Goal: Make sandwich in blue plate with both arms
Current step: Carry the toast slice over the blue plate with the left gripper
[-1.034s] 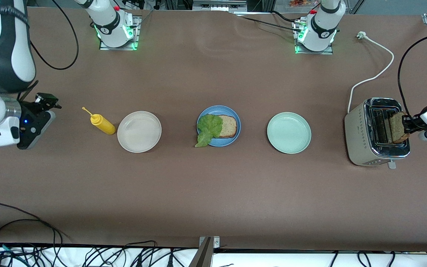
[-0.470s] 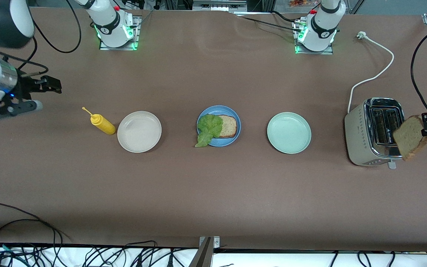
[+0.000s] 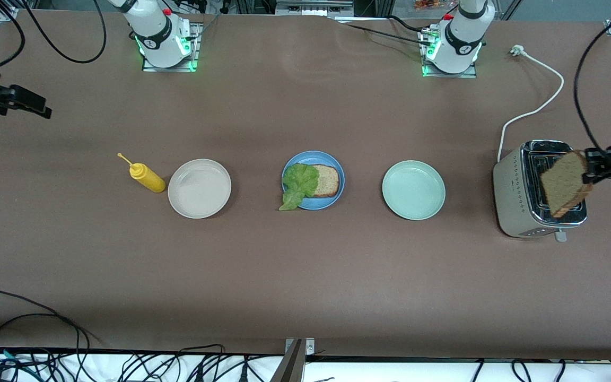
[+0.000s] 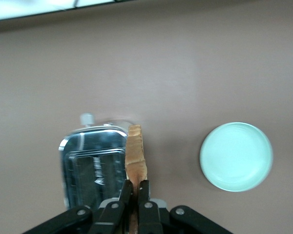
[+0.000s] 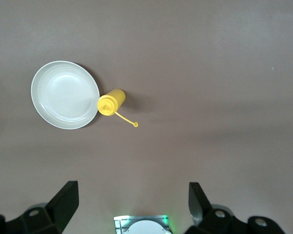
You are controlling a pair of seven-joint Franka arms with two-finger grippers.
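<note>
High front camera looks steeply down on my whole brown table [image 3: 305,276], facing my two bases at its top edge. My left wrist camera looks straight down from well above, taking in the chrome two-slot toaster [image 4: 95,165] and round pale green plate [image 4: 236,156]; both also show in front. My right wrist camera, equally high, shares the round beige plate [image 5: 65,94] and yellow squeeze bottle [image 5: 111,102] with front.

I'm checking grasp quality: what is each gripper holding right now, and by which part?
The left gripper pinches a toasted bread slice by its edge, over the toaster. The right gripper is open, holding nothing.
</note>
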